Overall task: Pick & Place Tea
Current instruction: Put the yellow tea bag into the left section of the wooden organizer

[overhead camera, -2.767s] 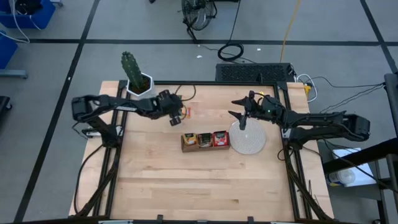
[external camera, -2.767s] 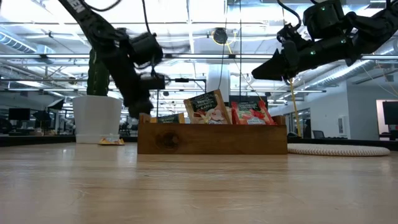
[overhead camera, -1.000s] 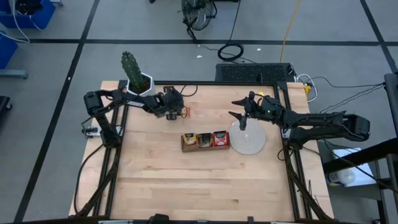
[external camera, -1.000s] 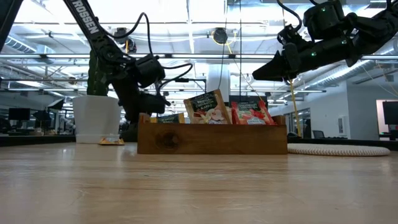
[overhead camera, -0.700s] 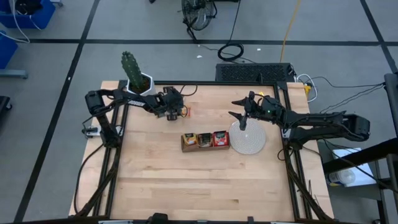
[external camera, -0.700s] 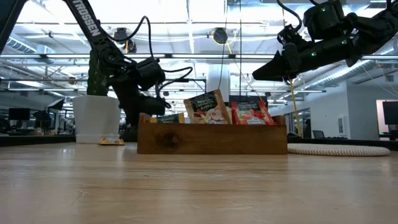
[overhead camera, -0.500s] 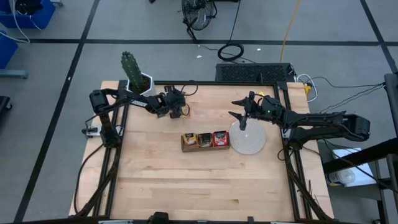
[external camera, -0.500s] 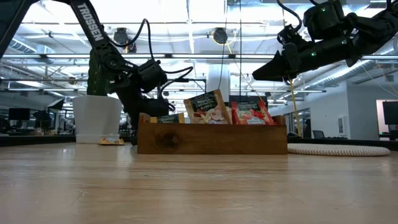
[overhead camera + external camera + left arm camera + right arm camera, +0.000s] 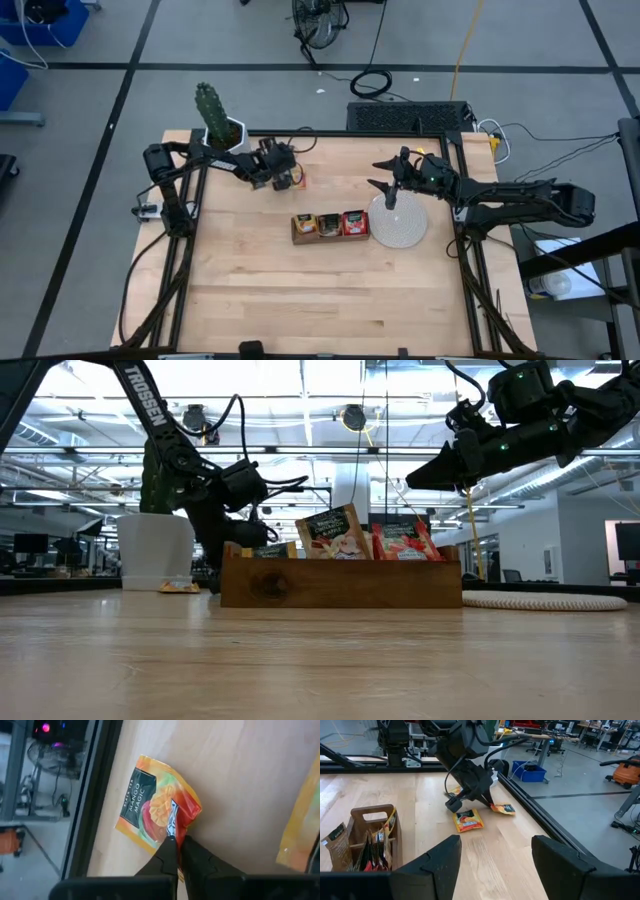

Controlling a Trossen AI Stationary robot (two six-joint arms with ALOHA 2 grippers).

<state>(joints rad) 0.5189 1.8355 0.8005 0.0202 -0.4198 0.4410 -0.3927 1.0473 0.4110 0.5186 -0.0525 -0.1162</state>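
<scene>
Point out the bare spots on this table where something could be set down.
Free: the near half of the table, in front of the wooden tray. Crowded: the far left corner, with cactus pot, loose sachets and left end effector; the disc fills the right.

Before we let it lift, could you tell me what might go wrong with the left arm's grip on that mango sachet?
The left gripper is shut on just the crumpled corner of the mango sachet, so it may slip out on lifting. A second sachet lies close by near the table's edge and might get nudged off.
</scene>
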